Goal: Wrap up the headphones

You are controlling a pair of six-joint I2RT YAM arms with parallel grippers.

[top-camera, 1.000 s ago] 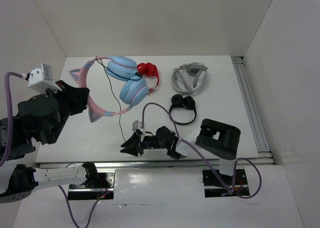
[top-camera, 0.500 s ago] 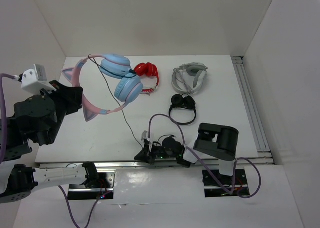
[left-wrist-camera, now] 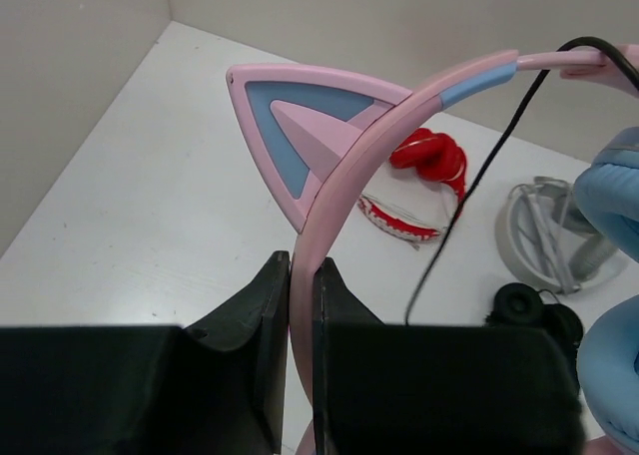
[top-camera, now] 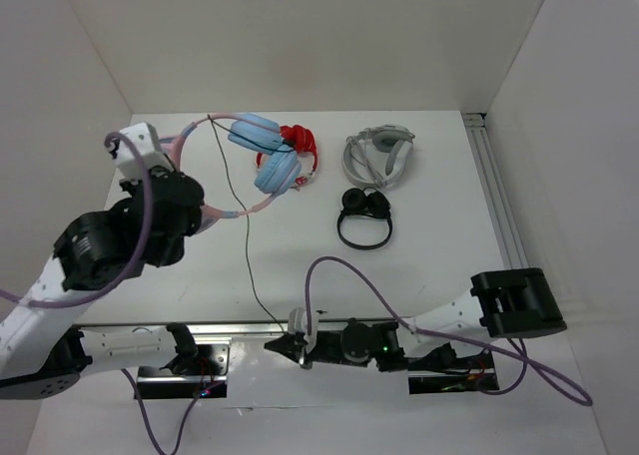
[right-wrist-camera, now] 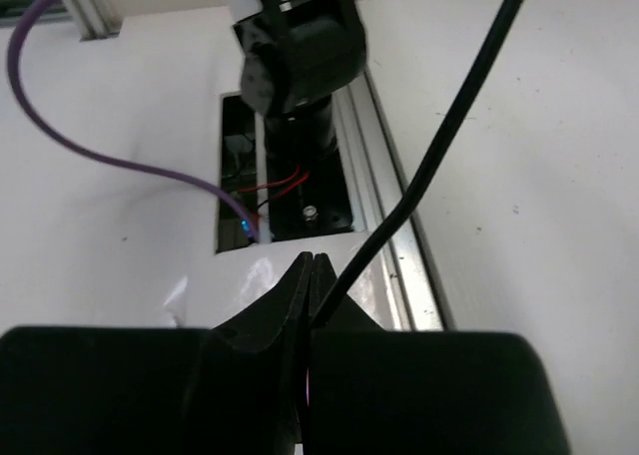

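The headphones (top-camera: pixel 279 172), light blue earcups on a pink headband with cat ears, hang above the back left of the table. My left gripper (top-camera: pixel 207 208) is shut on the pink headband (left-wrist-camera: pixel 344 191) just below one cat ear (left-wrist-camera: pixel 296 128). The thin dark cable (top-camera: pixel 246 260) runs from the headband down to the near table edge. There my right gripper (top-camera: pixel 287 344) is shut on it. In the right wrist view the cable (right-wrist-camera: pixel 439 141) comes out from between the shut fingers of the right gripper (right-wrist-camera: pixel 313 267).
A red pair (top-camera: pixel 306 148) lies right behind the blue earcups. A grey pair (top-camera: pixel 379 156) and a small black pair (top-camera: pixel 365 216) lie further right. A metal rail (top-camera: pixel 501 211) runs along the table's right side. An arm base (right-wrist-camera: pixel 298 56) stands beyond the table's near edge.
My right gripper shut on the cable and drew back past the near table edge, pulling the cable along. My left arm carried the headphones to the right and slightly down.
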